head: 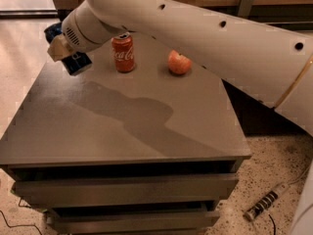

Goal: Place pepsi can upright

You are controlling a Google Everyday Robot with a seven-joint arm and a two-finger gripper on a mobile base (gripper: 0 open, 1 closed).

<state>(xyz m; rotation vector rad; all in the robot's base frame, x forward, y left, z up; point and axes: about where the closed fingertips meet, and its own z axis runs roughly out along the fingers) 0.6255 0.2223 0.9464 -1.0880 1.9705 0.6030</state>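
The pepsi can (77,64), dark blue, is held tilted in my gripper (68,56) just above the far left corner of the grey table (122,131). Its lower blue part shows below the beige finger (58,48); its upper end peeks out above and to the left of the wrist. The gripper is shut on the can. The arm reaches in from the upper right, across the back of the table.
A red Coca-Cola can (123,54) stands upright at the back, just right of the gripper. An apple (179,62) lies further right. The table has drawers (122,190) below. A power strip (264,205) lies on the floor at right.
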